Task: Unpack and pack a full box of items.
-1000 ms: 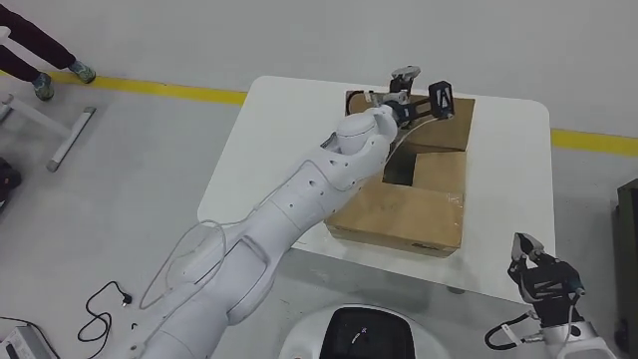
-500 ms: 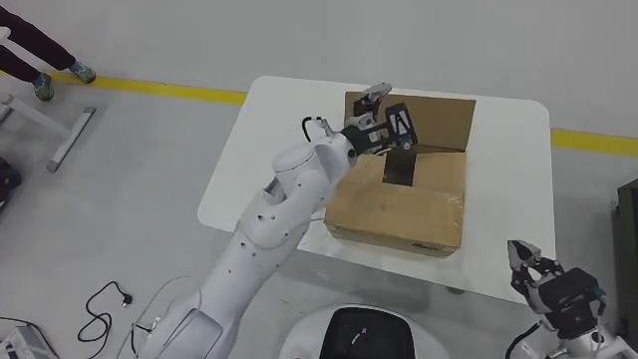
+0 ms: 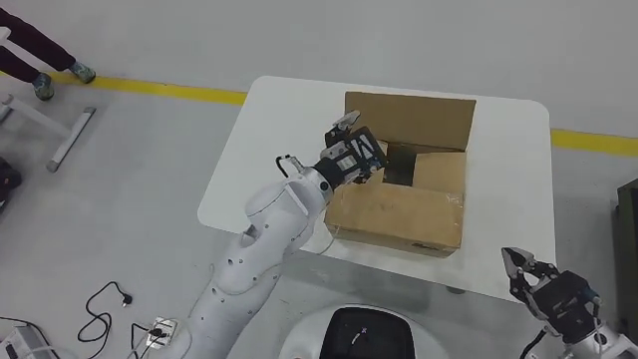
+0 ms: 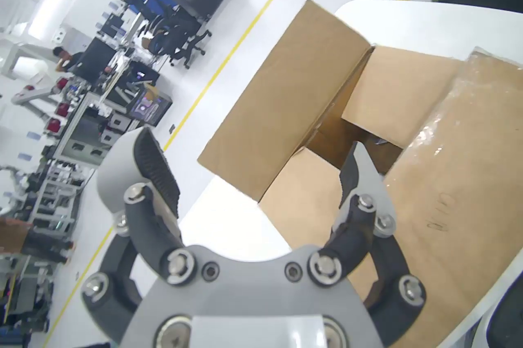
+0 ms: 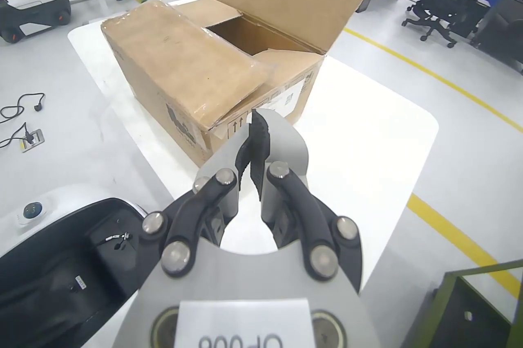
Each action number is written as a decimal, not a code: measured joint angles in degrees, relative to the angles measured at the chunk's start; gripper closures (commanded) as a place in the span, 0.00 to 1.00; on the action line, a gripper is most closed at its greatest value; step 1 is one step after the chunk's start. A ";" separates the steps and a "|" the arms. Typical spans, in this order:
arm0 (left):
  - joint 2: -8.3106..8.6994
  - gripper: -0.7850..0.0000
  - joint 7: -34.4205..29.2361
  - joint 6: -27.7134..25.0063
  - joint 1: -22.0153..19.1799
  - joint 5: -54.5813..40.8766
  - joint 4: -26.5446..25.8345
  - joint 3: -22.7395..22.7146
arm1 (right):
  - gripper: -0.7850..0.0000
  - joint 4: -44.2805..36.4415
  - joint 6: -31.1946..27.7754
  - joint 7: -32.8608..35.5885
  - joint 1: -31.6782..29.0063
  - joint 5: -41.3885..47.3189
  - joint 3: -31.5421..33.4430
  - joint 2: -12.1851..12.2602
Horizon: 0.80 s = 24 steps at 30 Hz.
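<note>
From above, the cardboard box (image 3: 399,211) sits on the white worktop (image 3: 264,150), with the left end effector (image 3: 355,132) at its left side and the right end effector (image 3: 526,262) beyond the worktop's near corner. The left wrist view shows its fingers spread wide and empty. The right wrist view shows its fingers pressed together, holding nothing.

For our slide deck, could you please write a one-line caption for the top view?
Open left gripper hovers at one end of a half-open cardboard box on a white table.
</note>
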 measured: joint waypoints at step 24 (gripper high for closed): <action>-0.06 0.00 -1.69 1.91 1.15 -1.00 0.31 -0.33 | 1.00 1.05 -13.51 26.66 11.40 15.00 -0.89 1.81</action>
